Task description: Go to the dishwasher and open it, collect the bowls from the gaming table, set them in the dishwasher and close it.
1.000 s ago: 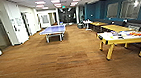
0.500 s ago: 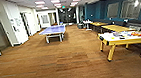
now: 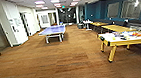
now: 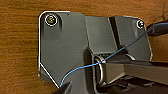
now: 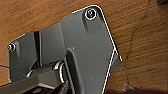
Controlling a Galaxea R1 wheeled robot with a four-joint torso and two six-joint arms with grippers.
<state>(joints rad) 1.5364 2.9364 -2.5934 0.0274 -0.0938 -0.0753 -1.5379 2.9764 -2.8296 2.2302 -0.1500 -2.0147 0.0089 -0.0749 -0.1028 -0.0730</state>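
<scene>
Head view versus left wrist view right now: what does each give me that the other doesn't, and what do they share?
Head view alone: the room ahead, with the blue table-tennis table, the yellow-legged gaming table at right carrying small colourful items too blurred to name, and the teal wall. Left wrist view alone: the robot's dark plate with a thin blue wire across it. Both share the brown wood-look floor.

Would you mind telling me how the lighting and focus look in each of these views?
Head view: bright ceiling panels light the room evenly, with glare on the wall panels; the picture is soft, and the yellow-legged table casts a dim shadow on the wood floor. Left wrist view: floor grain blurred. Right wrist view: likewise soft, floor unevenly lit.
</scene>
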